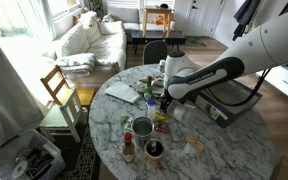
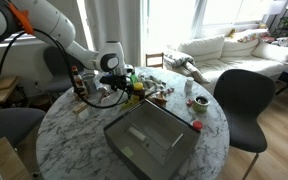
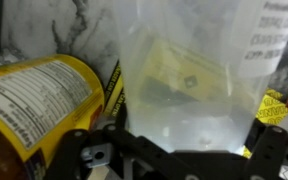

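Observation:
My gripper (image 3: pixel 189 112) stands open around a clear plastic container (image 3: pixel 184 60), whose see-through wall fills the gap between the black fingers (image 3: pixel 114 88). Something yellowish shows through the plastic. Close on the left is a jar with a yellow printed label (image 3: pixel 39 100). In both exterior views the gripper (image 1: pixel 162 97) (image 2: pixel 124 88) reaches low into a cluster of bottles and jars on the round marble table (image 1: pixel 234 150) (image 2: pixel 74 140). Whether the pads touch the container I cannot tell.
A grey tray (image 1: pixel 219 105) (image 2: pixel 149 135) lies on the table beside the arm. A tin can (image 1: pixel 142 127), a dark-filled cup (image 1: pixel 154 150) and a small bottle (image 1: pixel 129 148) stand nearer the edge. A wooden chair (image 1: pixel 59 90) and a black chair (image 2: pixel 244 100) flank the table.

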Robot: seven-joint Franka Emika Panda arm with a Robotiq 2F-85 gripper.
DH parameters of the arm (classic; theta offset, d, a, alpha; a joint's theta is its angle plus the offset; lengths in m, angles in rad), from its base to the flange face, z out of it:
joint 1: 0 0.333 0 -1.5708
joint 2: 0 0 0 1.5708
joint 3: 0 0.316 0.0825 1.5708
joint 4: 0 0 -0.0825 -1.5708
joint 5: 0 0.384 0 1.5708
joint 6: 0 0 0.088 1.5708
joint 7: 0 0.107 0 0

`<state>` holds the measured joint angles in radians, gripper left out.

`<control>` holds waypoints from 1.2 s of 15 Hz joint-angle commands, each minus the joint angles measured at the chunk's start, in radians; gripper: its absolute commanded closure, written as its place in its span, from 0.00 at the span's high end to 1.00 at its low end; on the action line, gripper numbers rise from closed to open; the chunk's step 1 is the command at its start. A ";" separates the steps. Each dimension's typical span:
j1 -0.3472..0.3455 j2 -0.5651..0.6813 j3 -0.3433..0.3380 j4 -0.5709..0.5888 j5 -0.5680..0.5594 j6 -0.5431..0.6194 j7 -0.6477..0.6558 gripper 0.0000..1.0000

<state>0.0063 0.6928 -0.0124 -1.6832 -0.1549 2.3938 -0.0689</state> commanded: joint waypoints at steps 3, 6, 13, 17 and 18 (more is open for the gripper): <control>0.006 0.050 -0.004 0.060 0.011 0.024 0.019 1.00; 0.003 0.057 0.001 0.078 0.018 0.044 0.017 1.00; -0.015 -0.051 0.014 0.026 0.067 -0.023 0.010 1.00; -0.020 -0.219 0.001 -0.056 0.123 -0.249 0.083 1.00; -0.032 -0.264 0.014 -0.076 0.163 -0.310 0.081 1.00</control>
<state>-0.0046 0.5827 -0.0138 -1.6411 -0.0678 2.2145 -0.0186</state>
